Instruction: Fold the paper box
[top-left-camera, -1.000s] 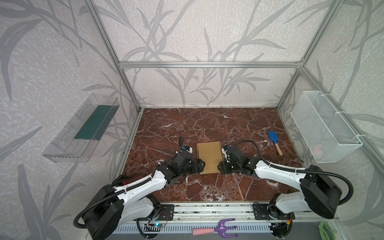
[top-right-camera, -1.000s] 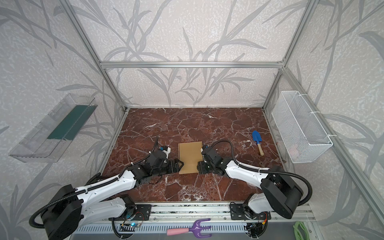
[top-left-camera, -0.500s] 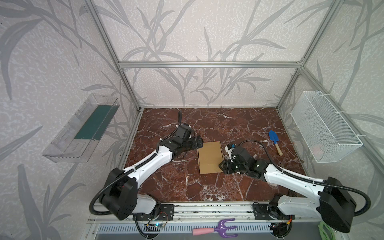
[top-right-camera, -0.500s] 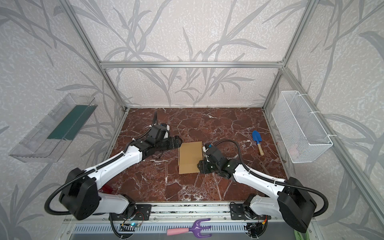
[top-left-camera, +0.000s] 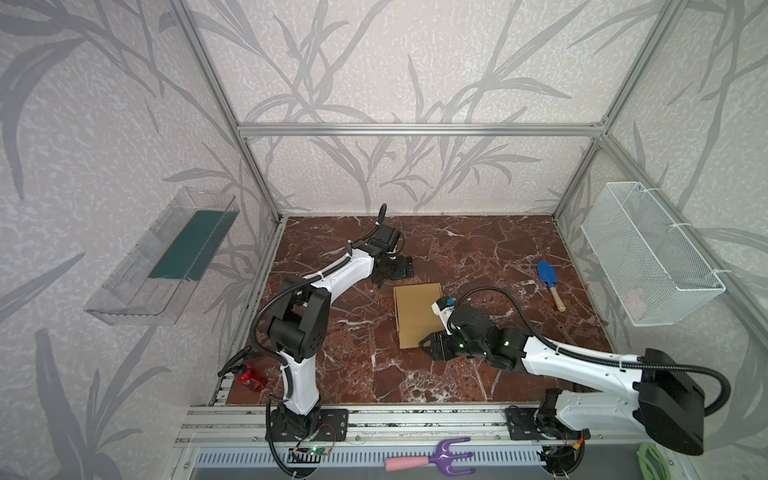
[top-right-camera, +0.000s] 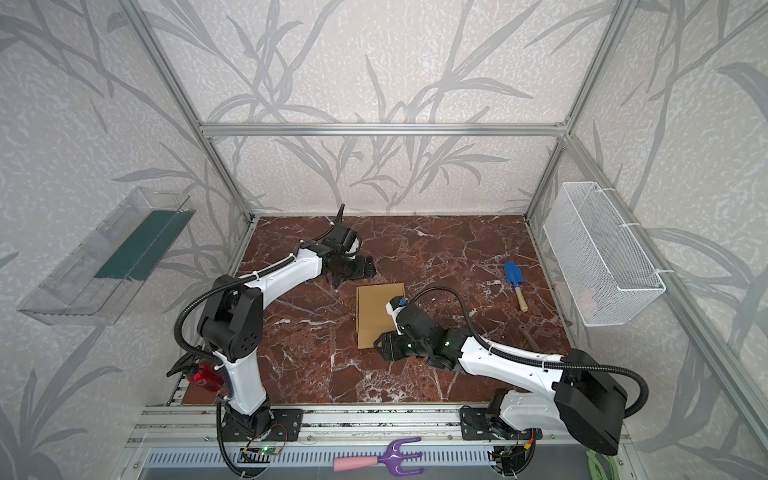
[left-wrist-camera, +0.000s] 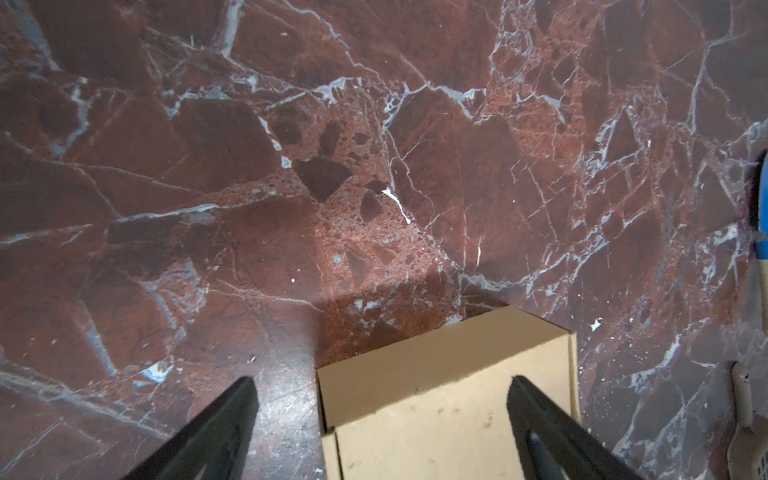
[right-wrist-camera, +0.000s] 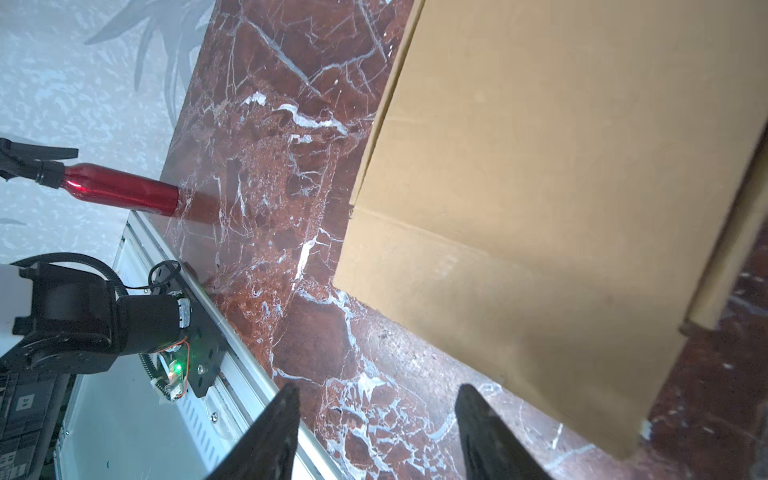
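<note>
**Cardboard box lies lengthwise mid-table, both grippers off it**

The paper box (top-left-camera: 417, 312) (top-right-camera: 376, 312) lies flat about the middle of the marble table (top-left-camera: 478, 249) (top-right-camera: 436, 249). Its long axis runs from the table's near edge toward its far edge, skewed only slightly, so one short end faces the back of the table and the other the front. In the left wrist view the far short end of the box (left-wrist-camera: 449, 395) shows as an upright wall under a flat top panel. In the right wrist view a crease crosses the box (right-wrist-camera: 540, 187) close to its near end.

The left gripper (top-left-camera: 404, 268) (top-right-camera: 365, 268) (left-wrist-camera: 382, 380) hangs over the table's far-left part, just beyond the box's far-left corner and clear of it. Its jaws are spread wide with nothing gripped.

The right gripper (top-left-camera: 423, 344) (top-right-camera: 379, 345) (right-wrist-camera: 378, 388) sits low over the table's near half, at the box's near-right corner. Its jaws stand partly apart with only bare marble between them, and the cardboard edge lies just past the fingertips.

A blue trowel (top-left-camera: 548, 282) (top-right-camera: 515, 284) lies toward the table's right side. A red bottle (top-left-camera: 249, 376) (top-right-camera: 203, 374) (right-wrist-camera: 120, 189) stands at its near-left corner.
</note>
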